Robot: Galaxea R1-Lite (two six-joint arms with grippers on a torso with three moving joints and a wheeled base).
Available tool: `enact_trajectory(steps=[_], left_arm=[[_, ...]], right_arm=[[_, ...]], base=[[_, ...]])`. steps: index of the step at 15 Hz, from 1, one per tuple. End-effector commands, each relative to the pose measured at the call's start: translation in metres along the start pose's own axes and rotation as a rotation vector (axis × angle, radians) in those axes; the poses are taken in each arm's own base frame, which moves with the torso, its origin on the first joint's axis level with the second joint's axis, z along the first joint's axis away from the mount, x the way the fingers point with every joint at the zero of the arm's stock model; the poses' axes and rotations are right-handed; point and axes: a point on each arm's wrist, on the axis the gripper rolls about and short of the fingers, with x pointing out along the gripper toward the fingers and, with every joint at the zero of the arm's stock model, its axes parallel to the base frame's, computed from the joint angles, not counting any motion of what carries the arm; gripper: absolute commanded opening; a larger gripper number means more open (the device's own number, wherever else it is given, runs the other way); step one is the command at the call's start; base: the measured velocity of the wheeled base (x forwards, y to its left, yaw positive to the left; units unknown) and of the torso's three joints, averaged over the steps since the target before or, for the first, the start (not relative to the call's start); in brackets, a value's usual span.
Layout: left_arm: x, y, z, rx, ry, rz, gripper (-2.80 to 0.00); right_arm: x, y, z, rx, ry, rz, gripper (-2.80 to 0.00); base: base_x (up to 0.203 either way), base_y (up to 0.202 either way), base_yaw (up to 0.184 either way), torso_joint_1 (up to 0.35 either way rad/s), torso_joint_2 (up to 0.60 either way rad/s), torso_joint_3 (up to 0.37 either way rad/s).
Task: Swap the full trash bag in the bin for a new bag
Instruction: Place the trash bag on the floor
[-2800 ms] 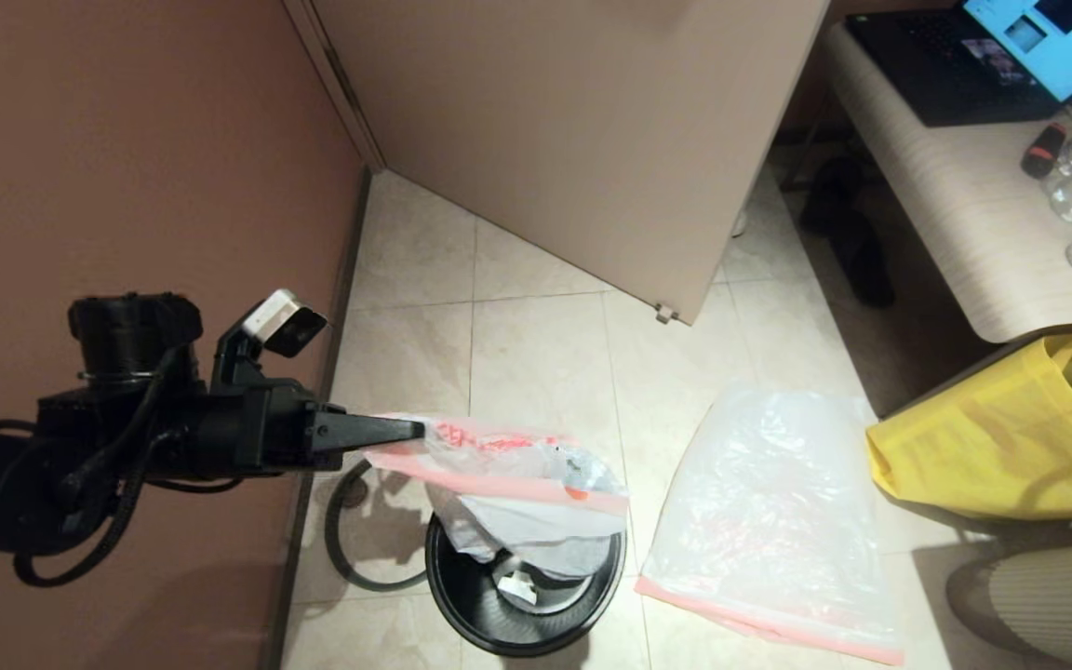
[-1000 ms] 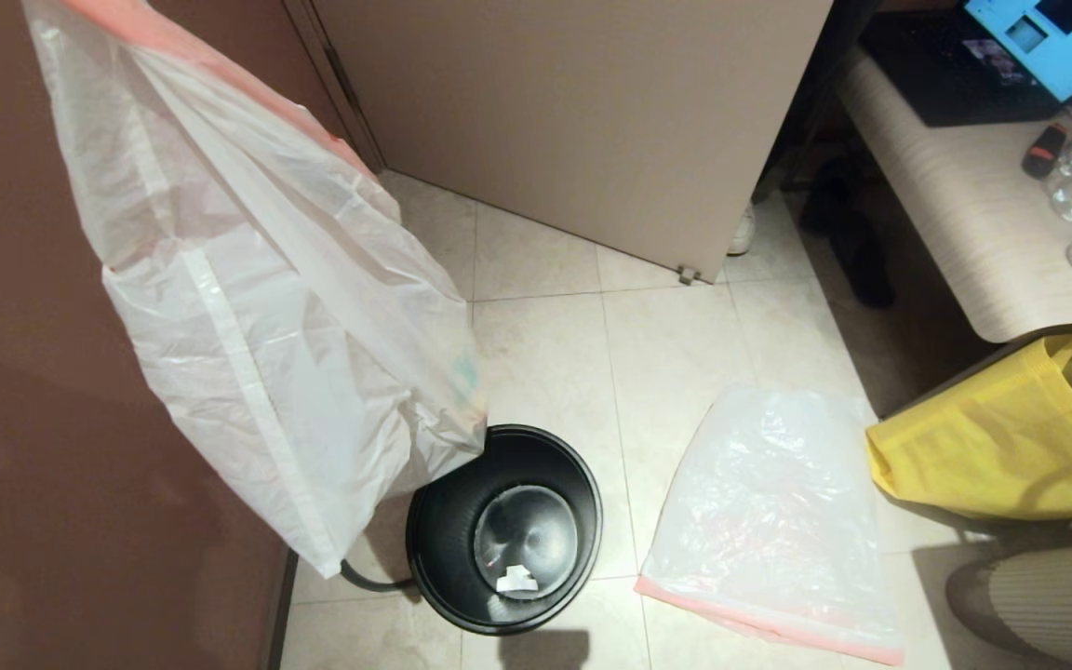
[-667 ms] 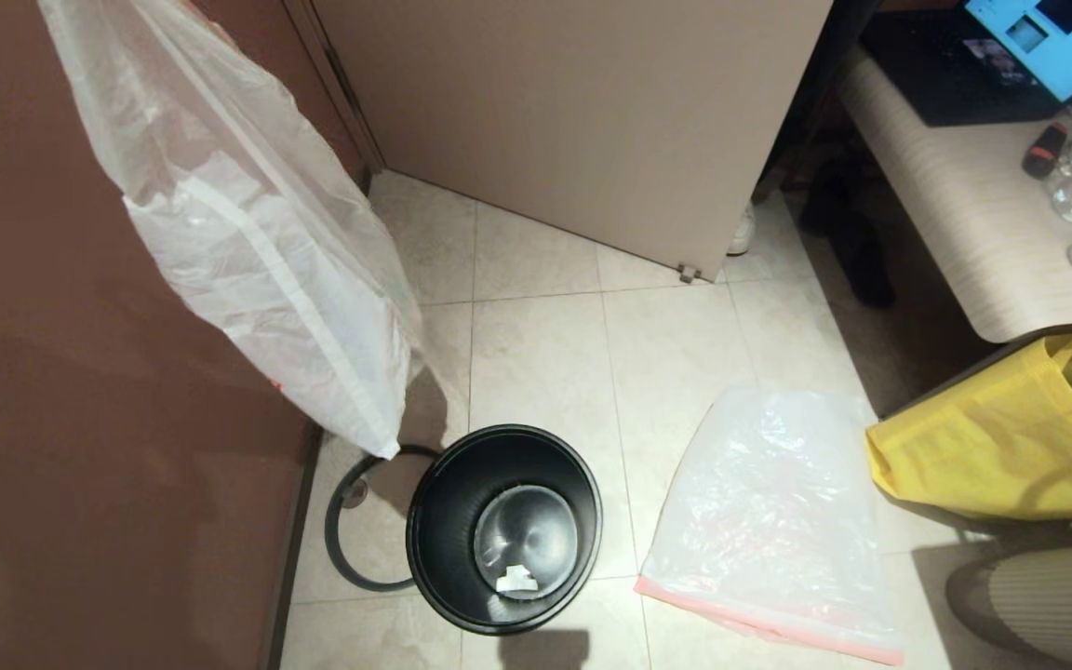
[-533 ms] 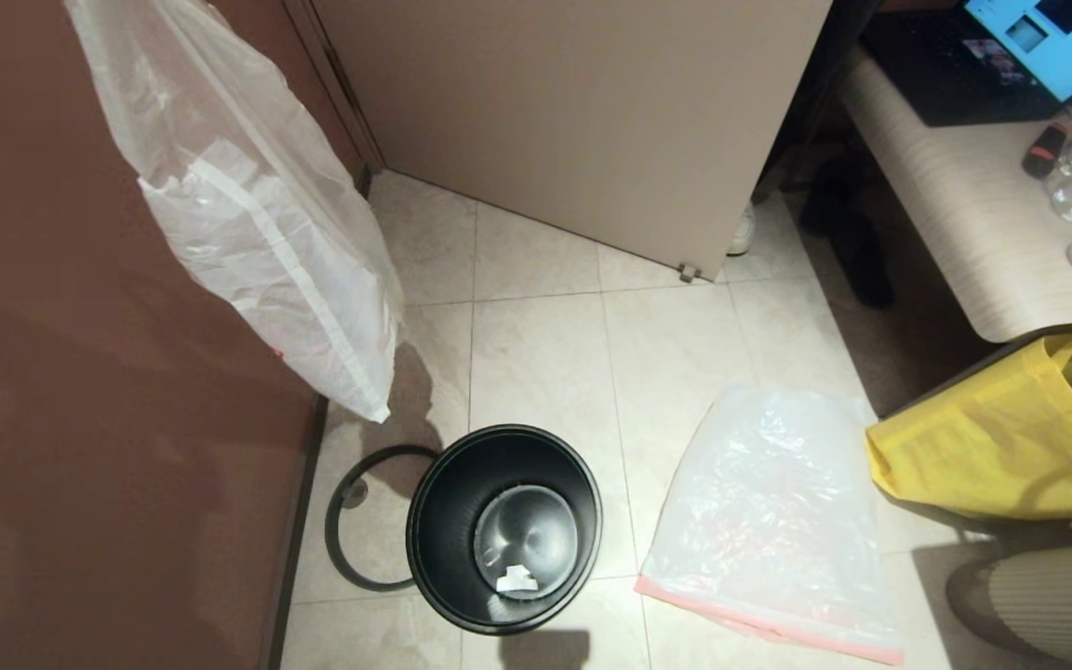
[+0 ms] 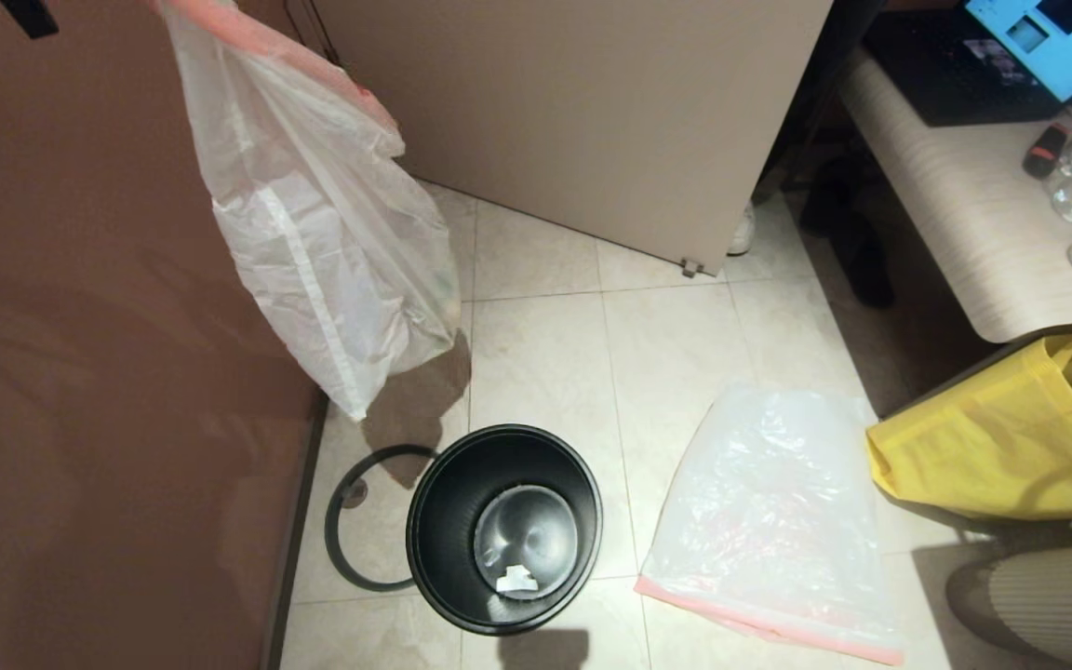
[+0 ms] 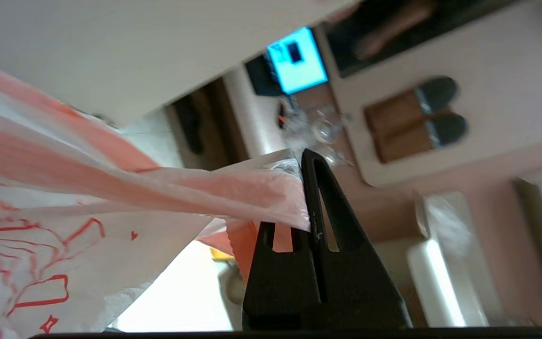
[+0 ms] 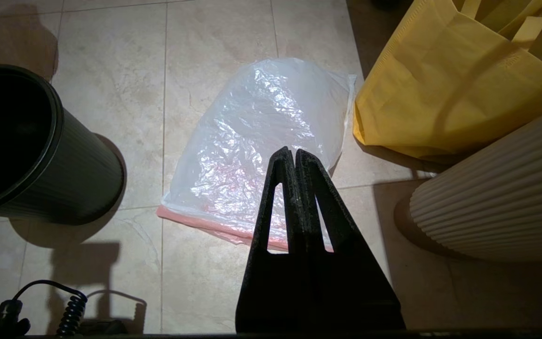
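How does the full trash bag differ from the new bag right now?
The full trash bag hangs in the air, clamped at its pink band by the left gripper; the new bag lies flat on the floor. The full one carries red print; the new one shows it faintly. Both are translucent with a pink band.

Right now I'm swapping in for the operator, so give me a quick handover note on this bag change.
Left gripper: fingers shut on the full trash bag, pinching its pink top band, bag hanging above the floor near the wall.
Right gripper: shut, empty, parked over the new bag.
Done: bin emptied; its dark ring lies beside it.
Left: put down old bag, line bin, refit ring.
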Motion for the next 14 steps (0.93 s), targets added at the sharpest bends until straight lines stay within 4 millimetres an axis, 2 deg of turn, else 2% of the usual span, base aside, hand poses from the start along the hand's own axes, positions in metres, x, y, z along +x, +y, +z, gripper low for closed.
enact_trajectory(steps=[1, 3, 6, 8, 11, 14], left_arm=[[0.021, 0.007, -0.015, 0.018, -0.043, 0.081, -2.80], [0.038, 0.019, -0.031, 0.097, -0.046, 0.246, -2.80], [0.049, 0.044, -0.042, 0.264, -0.075, 0.545, -2.80], [0.062, 0.055, -0.054, 0.347, -0.125, 0.834, -2.80], [0.082, 0.092, -0.074, 0.507, -0.101, 1.231, -2.80], [0.099, 0.118, -0.081, 0.557, -0.145, 1.289, -2.80]], right_arm=[[0.000, 0.000, 0.000, 0.000, 0.001, 0.000, -2.80], [0.000, 0.000, 0.000, 0.001, 0.000, 0.000, -2.80], [0.000, 0.000, 0.000, 0.000, 0.001, 0.000, -2.80], [0.000, 0.000, 0.000, 0.000, 0.002, 0.000, -2.80], [0.000, 0.000, 0.000, 0.000, 0.000, 0.000, -2.80], [0.000, 0.000, 0.000, 0.000, 0.002, 0.000, -2.80]], base=[[0.000, 0.000, 0.000, 0.000, 0.00, 0.000], [0.000, 0.000, 0.000, 0.000, 0.00, 0.000], [0.000, 0.000, 0.000, 0.000, 0.00, 0.000], [0.000, 0.000, 0.000, 0.000, 0.00, 0.000], [0.000, 0.000, 0.000, 0.000, 0.00, 0.000], [0.000, 0.000, 0.000, 0.000, 0.00, 0.000]])
